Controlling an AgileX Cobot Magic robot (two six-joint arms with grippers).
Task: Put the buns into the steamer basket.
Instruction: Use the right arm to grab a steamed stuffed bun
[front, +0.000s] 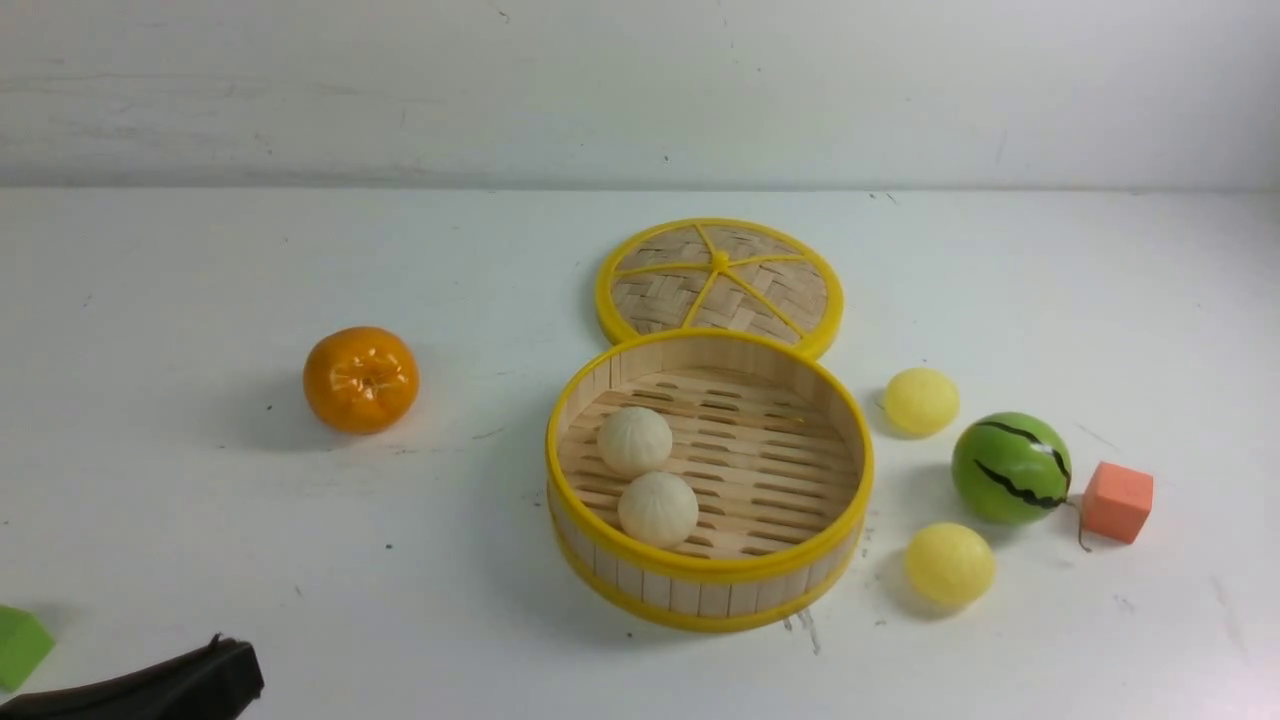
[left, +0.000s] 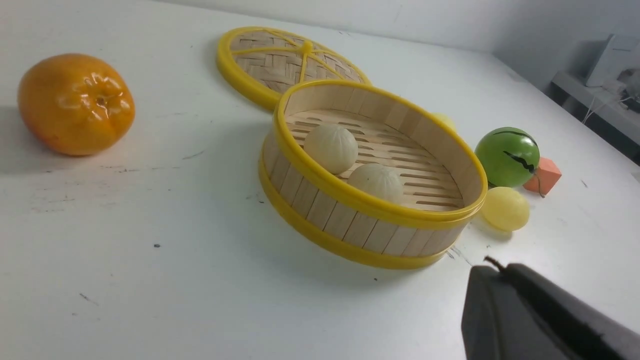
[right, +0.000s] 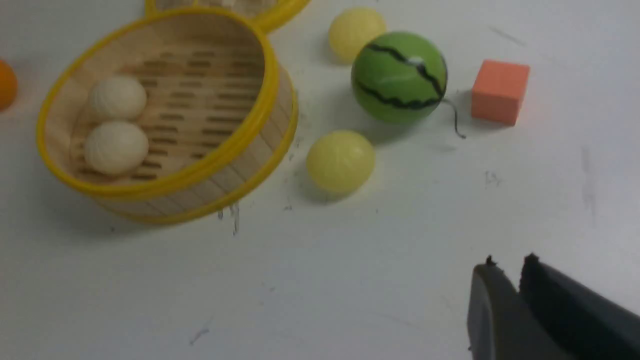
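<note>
— Where were the buns?
— Two white buns (front: 646, 474) in the basket (front: 710, 570), L side; two yellow buns (front: 950, 565) on the table (front: 420, 600), R of it, w/ the green ball (front: 1011, 468) near both.
— L pincer (left: 492, 265)?
— Pressed together, nothing in it.
— R pincer (right: 510, 262)?
— Tips in view, slight gap btwn them, nothing held.

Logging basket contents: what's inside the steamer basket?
Two cream-white buns on the slatted floor of the steamer basket. Floor directly beneath them is covered.
</note>
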